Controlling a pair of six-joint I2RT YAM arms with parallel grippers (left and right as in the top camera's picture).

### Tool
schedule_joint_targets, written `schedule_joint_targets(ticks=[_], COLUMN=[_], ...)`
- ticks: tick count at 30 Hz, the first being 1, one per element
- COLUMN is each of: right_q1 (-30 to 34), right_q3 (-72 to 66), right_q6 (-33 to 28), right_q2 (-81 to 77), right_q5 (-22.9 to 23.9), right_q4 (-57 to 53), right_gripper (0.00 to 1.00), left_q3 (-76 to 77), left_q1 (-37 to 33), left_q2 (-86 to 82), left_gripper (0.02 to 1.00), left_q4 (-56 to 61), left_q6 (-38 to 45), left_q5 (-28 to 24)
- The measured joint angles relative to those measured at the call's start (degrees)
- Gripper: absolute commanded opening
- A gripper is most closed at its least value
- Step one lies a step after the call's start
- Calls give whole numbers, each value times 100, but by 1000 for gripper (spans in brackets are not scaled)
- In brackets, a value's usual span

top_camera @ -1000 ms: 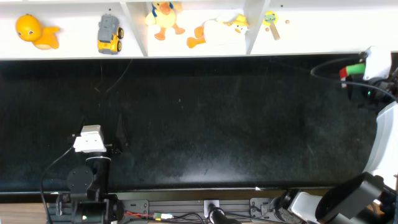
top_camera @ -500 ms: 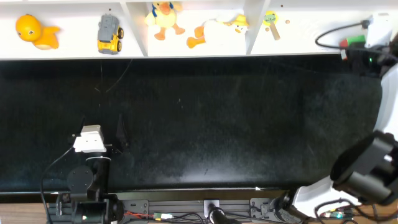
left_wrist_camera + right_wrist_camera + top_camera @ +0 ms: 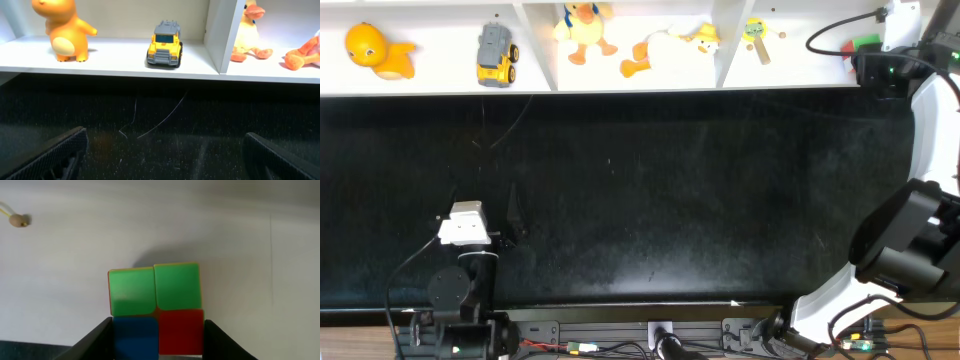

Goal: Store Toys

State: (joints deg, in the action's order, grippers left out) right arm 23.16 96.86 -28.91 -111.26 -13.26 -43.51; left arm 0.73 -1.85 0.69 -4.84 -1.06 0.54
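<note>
The right gripper [image 3: 158,336] is clenched on the colour cube [image 3: 155,297], whose green squares sit above one blue and one red, and holds it over the white shelf [image 3: 240,245] at 2 o'clock in the top view. The left gripper [image 3: 165,156] hangs with its jaws spread wide over the black mat [image 3: 160,120] at 9 o'clock, facing the yellow truck [image 3: 164,44] and orange figure [image 3: 65,30] shelved at 10 o'clock

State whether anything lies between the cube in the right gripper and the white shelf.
Nothing visible does. The cube, in the right gripper, hangs over bare white shelf; a small bead lies well off to one side.
</note>
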Motion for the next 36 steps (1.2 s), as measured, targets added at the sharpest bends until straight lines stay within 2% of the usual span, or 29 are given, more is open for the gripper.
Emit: schedule_joint_targets(ticks=[3,4,5,6,22,31,34,36], right_q1=[0,0,0,0,-2,-59,-302,-743], right_q3=[35,42,44,44,-90,-1893,-2256,-2568], right_q6=[31,37,46,85,238,280,323,492], right_q2=[-61,-68,-72,-74,39,1480,1895,2205], right_q5=[-7,-9,-4,-7,22,431,581,778], right_q4=[24,24,26,24,107,437,527,710], right_gripper=[586,671,814,998,996,993,996,993], left_q3=[0,0,0,0,0,0,0,0], left_q1=[0,0,0,0,0,0,0,0], left_q2=[0,0,0,0,0,0,0,0], left_gripper=[998,998,998,998,998,998,998,998], left_q4=[0,0,0,0,0,0,0,0], left_q6=[0,0,0,0,0,0,0,0], left_q5=[0,0,0,0,0,0,0,0])
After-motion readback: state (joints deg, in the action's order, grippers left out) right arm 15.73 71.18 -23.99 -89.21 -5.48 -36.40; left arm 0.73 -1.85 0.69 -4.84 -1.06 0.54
